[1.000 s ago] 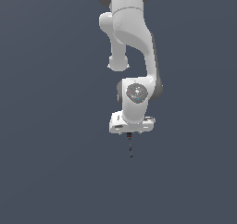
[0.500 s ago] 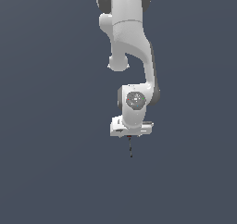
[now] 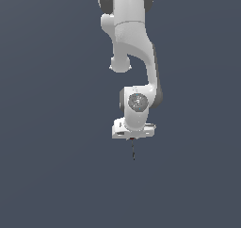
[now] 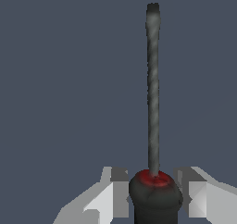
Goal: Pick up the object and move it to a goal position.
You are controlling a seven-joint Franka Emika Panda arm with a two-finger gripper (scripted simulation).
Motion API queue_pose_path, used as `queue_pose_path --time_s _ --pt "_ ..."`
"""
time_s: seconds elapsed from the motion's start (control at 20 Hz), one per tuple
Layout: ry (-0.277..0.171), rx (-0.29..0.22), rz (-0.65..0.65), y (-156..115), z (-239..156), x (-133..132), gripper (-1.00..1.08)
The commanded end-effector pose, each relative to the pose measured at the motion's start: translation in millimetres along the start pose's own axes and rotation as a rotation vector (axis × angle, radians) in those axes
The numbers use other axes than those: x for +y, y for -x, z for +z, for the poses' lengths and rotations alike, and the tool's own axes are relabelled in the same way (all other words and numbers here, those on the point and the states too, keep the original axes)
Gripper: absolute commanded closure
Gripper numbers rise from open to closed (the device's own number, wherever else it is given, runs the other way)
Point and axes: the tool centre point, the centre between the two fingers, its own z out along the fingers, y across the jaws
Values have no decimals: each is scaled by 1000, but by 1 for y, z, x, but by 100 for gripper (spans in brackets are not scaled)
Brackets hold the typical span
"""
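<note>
Wrist view: the tool (image 4: 152,126) is pinched by its red-and-black handle between the two fingers of the pincer (image 4: 155,195); its long axis runs out sideways from the pincer, across the approach line. Exterior view: the pincer (image 3: 133,136) points down, and the tool (image 3: 133,150) lies flat at its fingertips, shaft pointing toward the camera. No desk, goal marker or obstacle can be made out; only a plain grey background is seen.

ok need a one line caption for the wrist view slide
Wrist view: white fingers closed on the red-and-black handle of a thin screwdriver, its dark shaft pointing away over a plain grey background.
</note>
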Motion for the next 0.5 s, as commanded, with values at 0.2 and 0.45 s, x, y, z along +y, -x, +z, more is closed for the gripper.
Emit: queue_pose_path --time_s 0.2,0.45 --pt "0 1 0 0 -5 2 108" --pt "0 1 0 0 -24 12 108"
